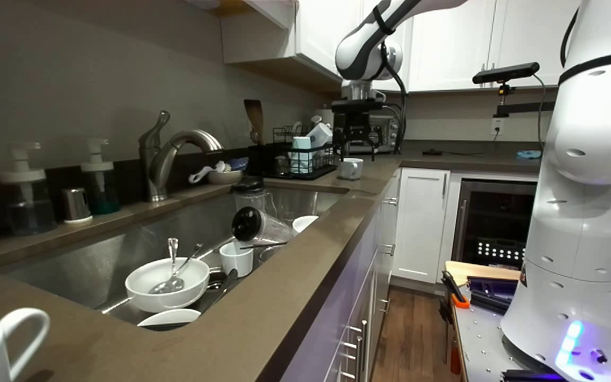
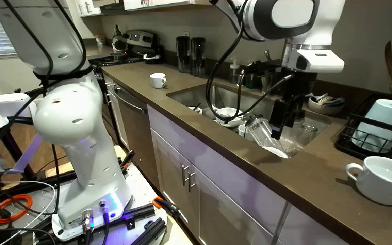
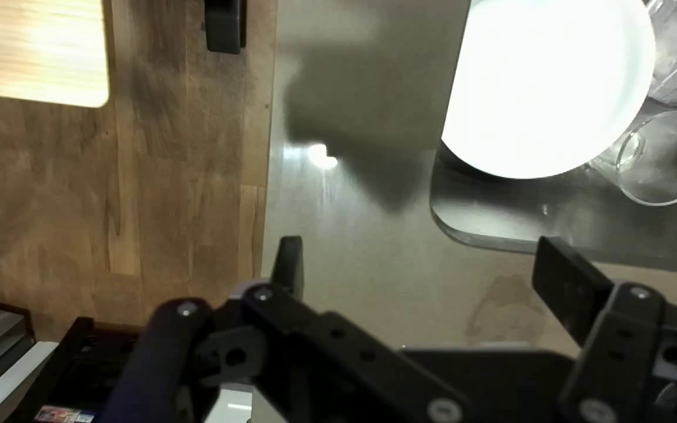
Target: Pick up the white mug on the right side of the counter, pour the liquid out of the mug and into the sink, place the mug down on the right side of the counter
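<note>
Lettering or numbers — none legible.

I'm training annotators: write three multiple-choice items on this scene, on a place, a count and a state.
1. The dish rack stands: A) in the sink; B) on the floor; C) on the counter.
2. White mugs on the counter: A) four; B) two; C) six.
3. The end effector is: A) open; B) shut, empty; C) shut on a mug.

1C: both exterior views show it there.
2B: both show two, one near the dish rack.
3A: in the wrist view, its fingers stand apart.
</note>
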Tool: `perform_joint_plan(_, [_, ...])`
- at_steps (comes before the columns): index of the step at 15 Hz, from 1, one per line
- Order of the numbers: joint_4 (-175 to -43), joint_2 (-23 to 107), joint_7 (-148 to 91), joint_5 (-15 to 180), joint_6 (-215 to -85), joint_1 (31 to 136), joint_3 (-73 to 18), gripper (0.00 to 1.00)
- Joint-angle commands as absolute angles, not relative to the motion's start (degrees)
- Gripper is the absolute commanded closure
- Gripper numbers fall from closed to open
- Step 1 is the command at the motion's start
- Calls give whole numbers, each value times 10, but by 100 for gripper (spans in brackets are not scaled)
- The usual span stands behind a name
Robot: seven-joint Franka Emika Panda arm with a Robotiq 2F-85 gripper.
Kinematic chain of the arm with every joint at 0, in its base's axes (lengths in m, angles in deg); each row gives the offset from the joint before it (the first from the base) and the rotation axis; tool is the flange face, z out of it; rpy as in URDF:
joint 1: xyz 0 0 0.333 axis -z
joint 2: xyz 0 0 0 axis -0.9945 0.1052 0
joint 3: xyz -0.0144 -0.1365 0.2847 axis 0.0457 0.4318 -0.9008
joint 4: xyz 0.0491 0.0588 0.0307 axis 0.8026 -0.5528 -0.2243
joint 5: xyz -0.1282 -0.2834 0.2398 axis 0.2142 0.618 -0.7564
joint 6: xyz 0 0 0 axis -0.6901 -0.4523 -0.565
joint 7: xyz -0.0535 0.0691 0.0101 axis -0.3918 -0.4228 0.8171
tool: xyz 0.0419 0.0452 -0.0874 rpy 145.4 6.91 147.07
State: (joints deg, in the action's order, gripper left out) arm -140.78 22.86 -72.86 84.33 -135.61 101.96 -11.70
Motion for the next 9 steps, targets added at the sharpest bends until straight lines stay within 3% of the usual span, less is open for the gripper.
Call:
perform_joint_plan(1, [-1364,271,-660,804,-1331,1031,-108,0])
perform_joint_plan(9, [-1301,336,-592,774,-1306,1046,-87,0])
